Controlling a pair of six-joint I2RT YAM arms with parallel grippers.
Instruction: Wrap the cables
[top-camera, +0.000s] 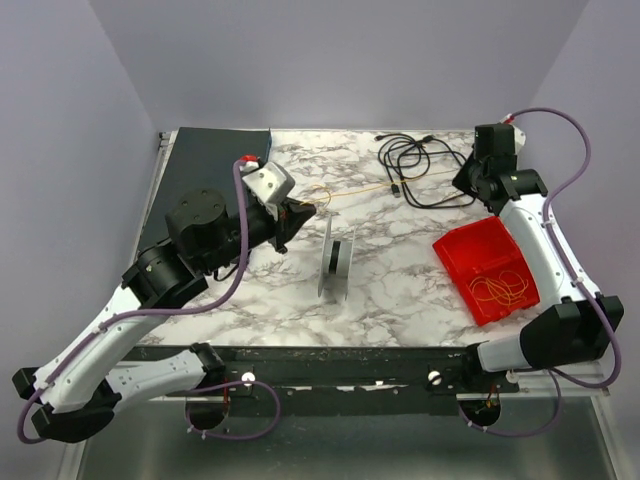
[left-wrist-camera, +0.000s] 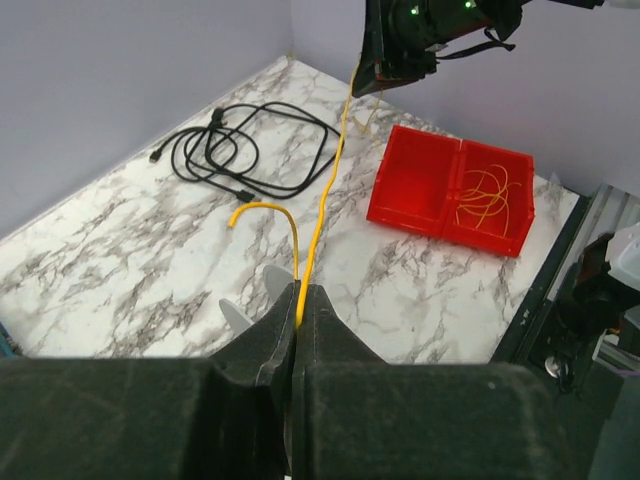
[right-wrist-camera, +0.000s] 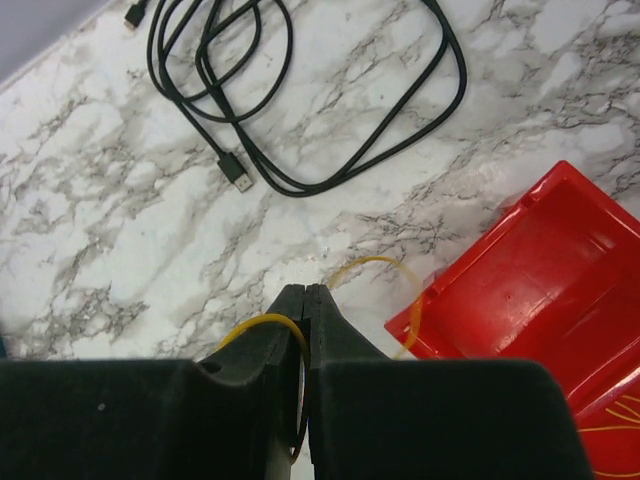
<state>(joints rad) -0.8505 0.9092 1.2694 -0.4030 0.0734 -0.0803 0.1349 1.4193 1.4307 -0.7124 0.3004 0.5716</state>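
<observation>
While left gripper (left-wrist-camera: 298, 295) and right gripper (right-wrist-camera: 305, 292) clamp one cable (left-wrist-camera: 322, 200) | red bin (top-camera: 465, 250) — cables (top-camera: 500, 290) in near half

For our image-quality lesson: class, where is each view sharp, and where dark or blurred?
Top external: evenly lit, sharp; the yellow wire is barely visible. Left wrist: marble table sharp, left hand a dark mass up close. Right wrist: black cord crisp, right hand dark, featureless.
</observation>
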